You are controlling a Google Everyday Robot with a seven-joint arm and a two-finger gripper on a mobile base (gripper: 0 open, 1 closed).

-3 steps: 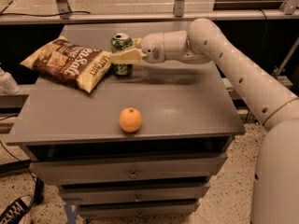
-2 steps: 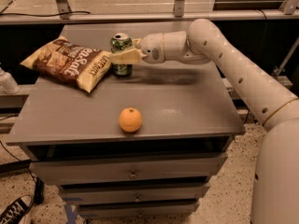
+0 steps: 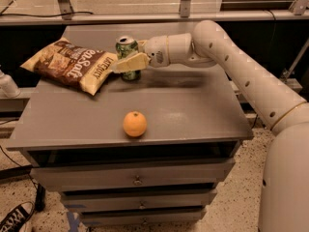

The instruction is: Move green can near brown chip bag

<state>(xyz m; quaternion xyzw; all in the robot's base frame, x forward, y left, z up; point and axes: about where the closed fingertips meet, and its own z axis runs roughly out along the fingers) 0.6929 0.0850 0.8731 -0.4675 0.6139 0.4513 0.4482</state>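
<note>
The green can stands upright at the back of the grey cabinet top, just right of the brown chip bag. The bag lies flat at the back left, its tan edge close to the can. My gripper reaches in from the right on the white arm and is open at the green can, with one pale finger across the can's front. The can's base looks to be on or just above the surface.
An orange sits near the front edge of the cabinet top. Drawers lie below the top. A metal rail runs behind the cabinet. A shoe lies on the floor at lower left.
</note>
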